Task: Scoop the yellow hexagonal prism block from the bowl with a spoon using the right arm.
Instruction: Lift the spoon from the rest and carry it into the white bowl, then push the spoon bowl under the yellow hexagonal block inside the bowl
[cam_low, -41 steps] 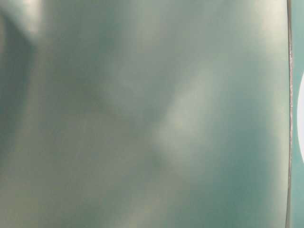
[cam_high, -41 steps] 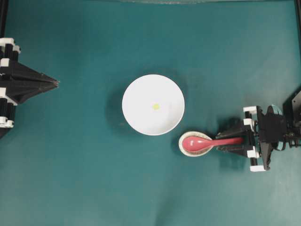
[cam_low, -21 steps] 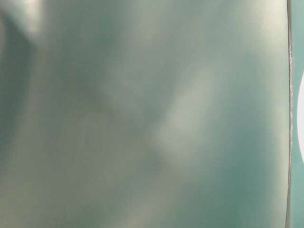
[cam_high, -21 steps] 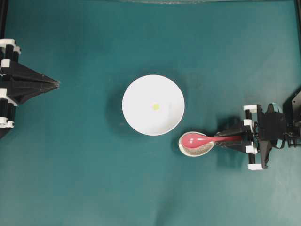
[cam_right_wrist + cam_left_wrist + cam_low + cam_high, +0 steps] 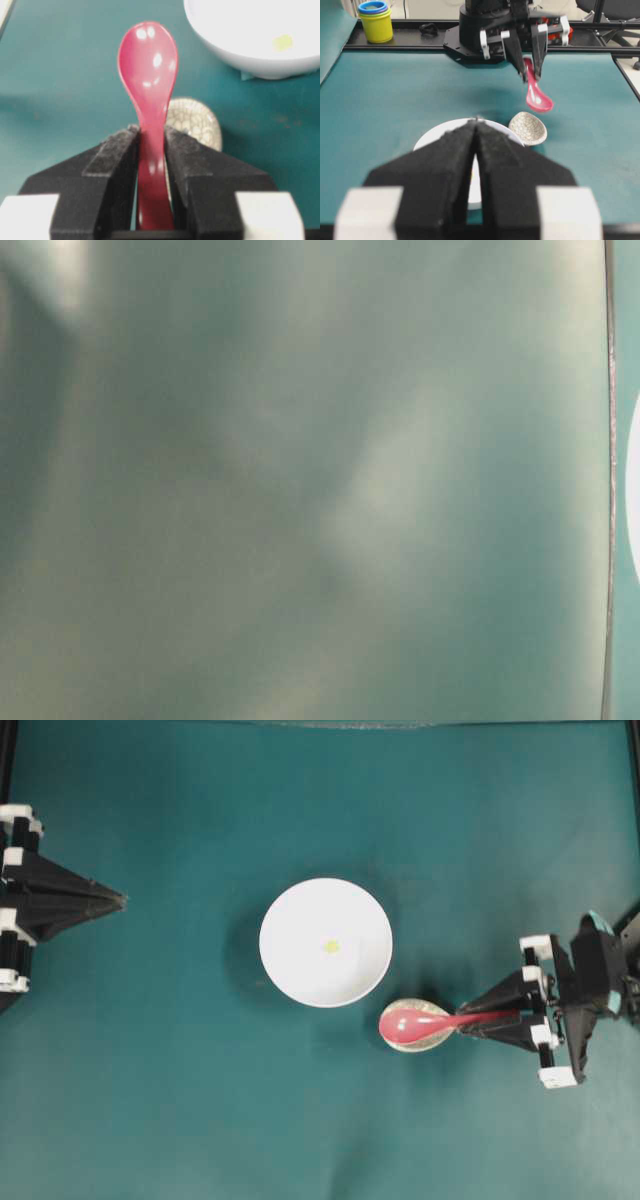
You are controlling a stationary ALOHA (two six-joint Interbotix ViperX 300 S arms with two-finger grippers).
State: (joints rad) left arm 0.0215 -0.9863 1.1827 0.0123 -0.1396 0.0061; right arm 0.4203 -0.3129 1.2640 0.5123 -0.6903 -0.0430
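Unlabelled teal table (image 5: 200,1120); right tool (image 5: 508,1018) grips spoon (image 5: 415,1023) aloft.

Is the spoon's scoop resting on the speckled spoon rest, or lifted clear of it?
Apart. The left wrist view shows the spoon, held in the right gripper, hanging in the air with teal table visible between its scoop and the spoon rest.

The bowl (image 5: 325,942) sits in the middle of the table (image 5: 200,1100). The yellow hexagonal prism block (image 5: 331,946) lies inside it, near the middle. Just right of the bowl and a bit nearer is the spoon rest (image 5: 425,1032). The spoon (image 5: 420,1024) is above the rest, its handle pointing right into the right gripper (image 5: 500,1017). The left gripper (image 5: 118,900) is far off to the left.
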